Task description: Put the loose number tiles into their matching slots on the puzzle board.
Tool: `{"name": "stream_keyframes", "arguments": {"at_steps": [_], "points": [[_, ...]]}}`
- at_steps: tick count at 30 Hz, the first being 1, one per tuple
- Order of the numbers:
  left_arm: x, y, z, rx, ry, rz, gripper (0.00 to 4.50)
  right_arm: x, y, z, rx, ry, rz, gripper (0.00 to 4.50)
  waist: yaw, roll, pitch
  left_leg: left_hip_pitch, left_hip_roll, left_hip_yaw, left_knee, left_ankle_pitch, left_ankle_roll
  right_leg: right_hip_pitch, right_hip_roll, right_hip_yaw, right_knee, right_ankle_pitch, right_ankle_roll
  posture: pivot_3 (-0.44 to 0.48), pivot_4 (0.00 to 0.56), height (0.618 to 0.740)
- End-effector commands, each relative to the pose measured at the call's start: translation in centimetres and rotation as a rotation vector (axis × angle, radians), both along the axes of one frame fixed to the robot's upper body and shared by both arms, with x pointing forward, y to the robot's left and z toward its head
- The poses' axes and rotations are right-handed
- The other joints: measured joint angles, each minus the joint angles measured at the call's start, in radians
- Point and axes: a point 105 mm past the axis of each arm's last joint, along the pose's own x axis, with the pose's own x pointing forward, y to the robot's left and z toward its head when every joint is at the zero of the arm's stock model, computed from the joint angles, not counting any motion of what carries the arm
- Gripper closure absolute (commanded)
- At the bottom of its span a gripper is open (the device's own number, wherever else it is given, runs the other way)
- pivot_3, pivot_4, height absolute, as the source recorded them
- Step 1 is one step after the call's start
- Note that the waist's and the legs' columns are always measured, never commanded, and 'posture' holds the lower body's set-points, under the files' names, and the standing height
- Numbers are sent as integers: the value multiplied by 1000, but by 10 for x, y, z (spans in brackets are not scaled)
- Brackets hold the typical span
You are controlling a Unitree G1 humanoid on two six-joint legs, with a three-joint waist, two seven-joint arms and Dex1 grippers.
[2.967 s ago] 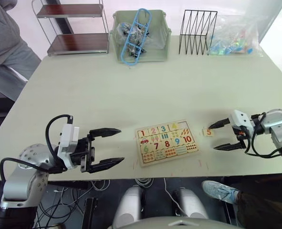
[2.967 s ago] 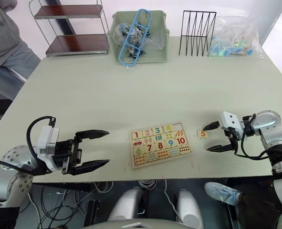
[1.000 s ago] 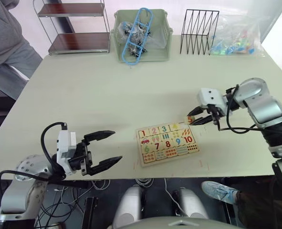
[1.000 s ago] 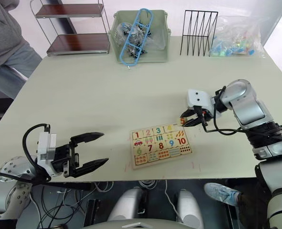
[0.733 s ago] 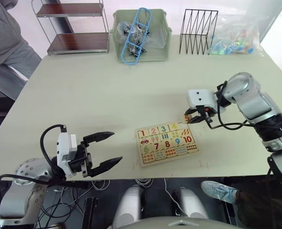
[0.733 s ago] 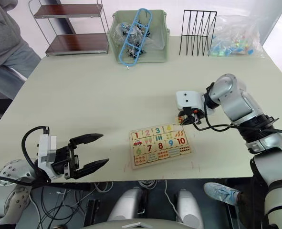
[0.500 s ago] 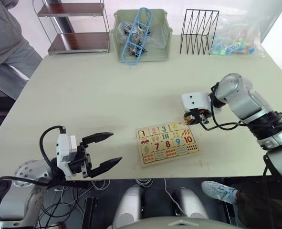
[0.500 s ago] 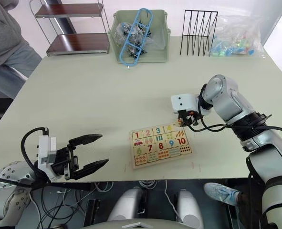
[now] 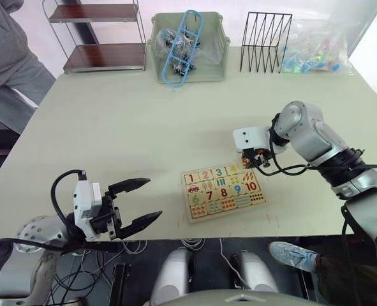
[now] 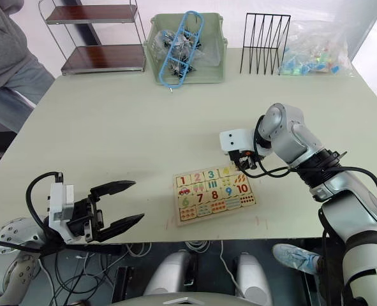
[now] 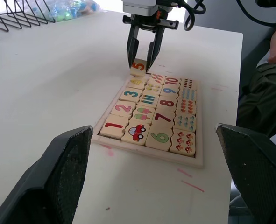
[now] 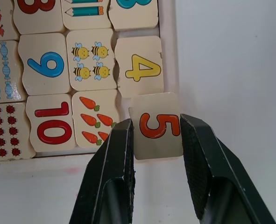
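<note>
The small square pale-wood tile printed with an orange 5 [image 12: 158, 125] is gripped between the two black fingers of the right gripper [image 12: 157, 133]. The tile is held over the far right corner of the rectangular pale-wood puzzle board [image 9: 224, 191], partly overlapping the board's raised rim, beside the tile with the yellow 4 [image 12: 140, 66] and the picture tile with orange carrots [image 12: 95, 118]. Whether the tile touches the board cannot be told. The tiles numbered 1 to 4 are seated in the board's far row, with 6 to 10 two rows below. The left gripper [image 9: 136, 204] is positioned over the near edge of the pale green tabletop [image 9: 143, 121], well apart from the board, with its fingers spread wide and nothing between them.
</note>
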Motion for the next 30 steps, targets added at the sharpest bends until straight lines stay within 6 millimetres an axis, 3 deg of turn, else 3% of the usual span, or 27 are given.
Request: {"name": "stream_keyframes", "arguments": {"at_steps": [1, 30], "points": [[-2, -3, 12, 10, -59, -15, 0, 0, 0, 11, -10, -29, 12, 3628, 0, 0, 0, 0, 0, 0, 0, 0, 0, 0, 0, 0, 0, 0, 0, 0, 150, 740], [-3, -3, 12, 4, -54, -18, 0, -2, -1, -1, -25, 10, 0, 3628, 0, 0, 0, 0, 0, 0, 0, 0, 0, 0, 0, 0, 0, 0, 0, 0, 150, 740]]}}
